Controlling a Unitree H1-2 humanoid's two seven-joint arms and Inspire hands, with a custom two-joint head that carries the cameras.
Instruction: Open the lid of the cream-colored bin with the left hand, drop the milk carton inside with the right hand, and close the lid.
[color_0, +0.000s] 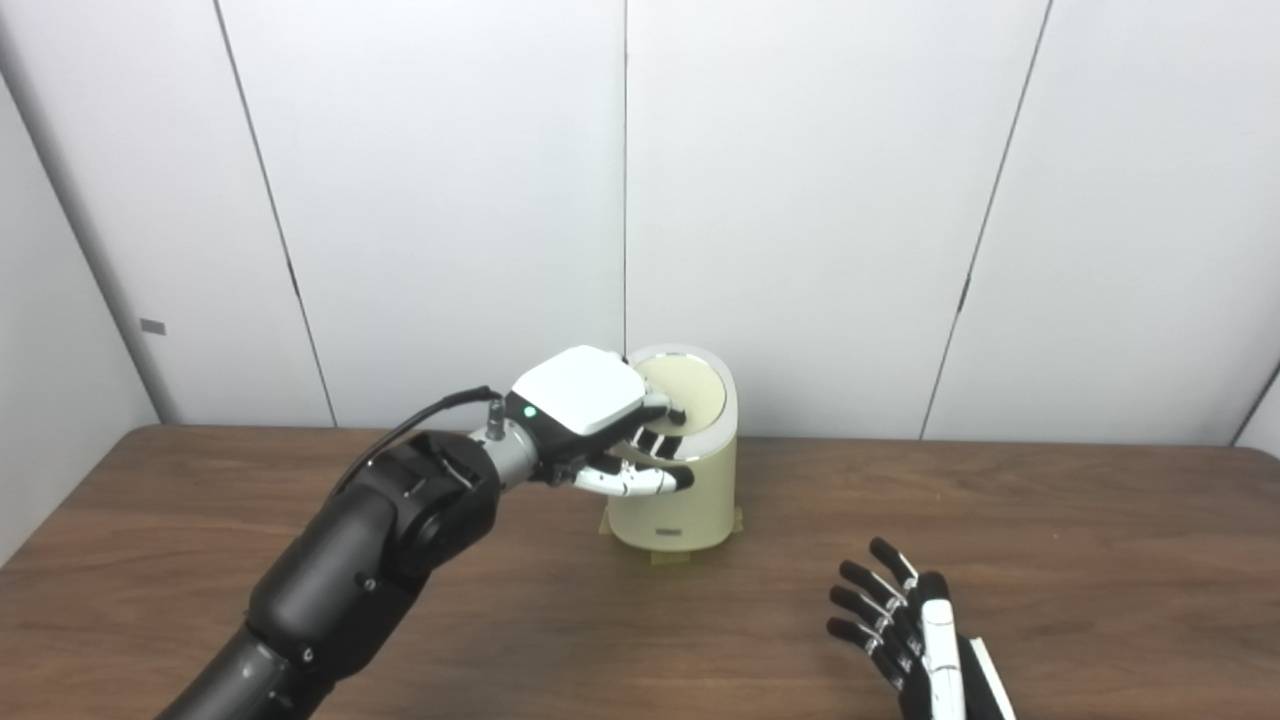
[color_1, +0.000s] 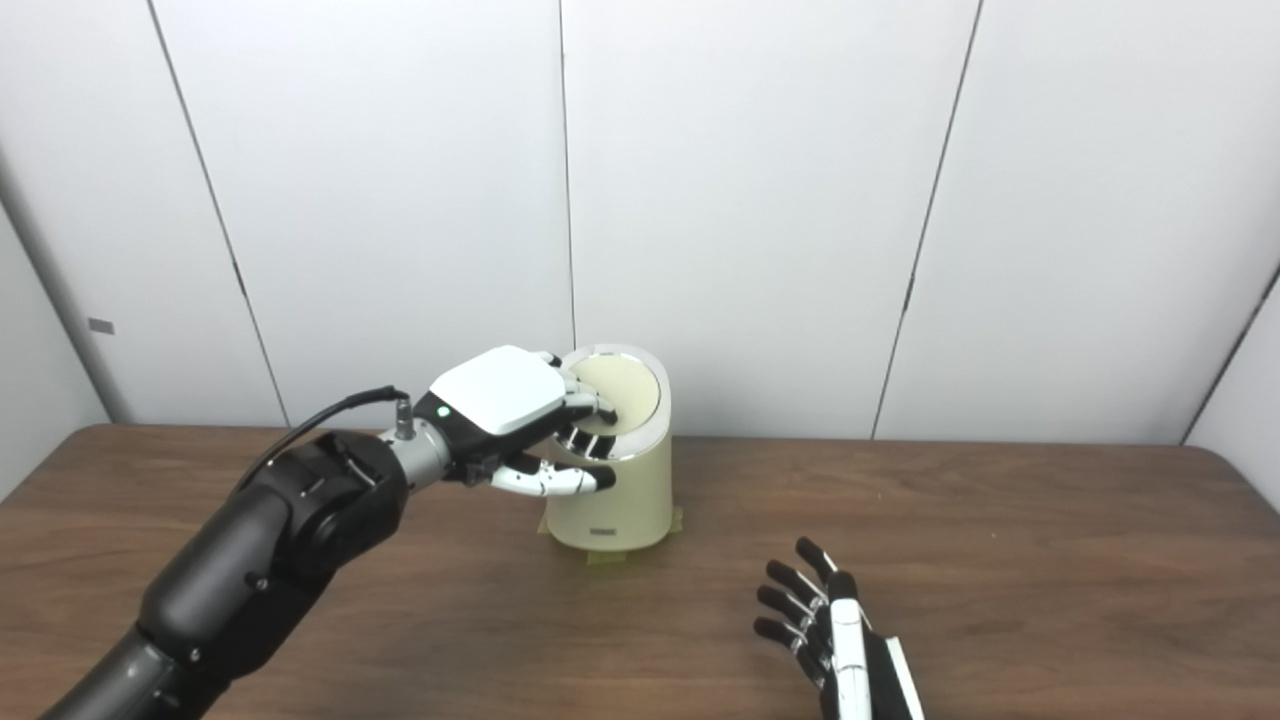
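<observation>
The cream-colored bin (color_0: 690, 500) stands at the back middle of the brown table, its round lid (color_0: 690, 388) sloping down toward the front in its silver rim. My left hand (color_0: 600, 425) moves over the bin's left top edge, fingers curled over the lid and thumb in the air in front of the bin's side below the rim. My right hand (color_0: 905, 625) hovers low at the front right, fingers spread, holding nothing. No milk carton shows in either view.
Tape tabs (color_0: 670, 555) mark the bin's base on the table (color_0: 1050, 530). White wall panels stand close behind the table's far edge. A black cable (color_0: 420, 415) loops off the left wrist.
</observation>
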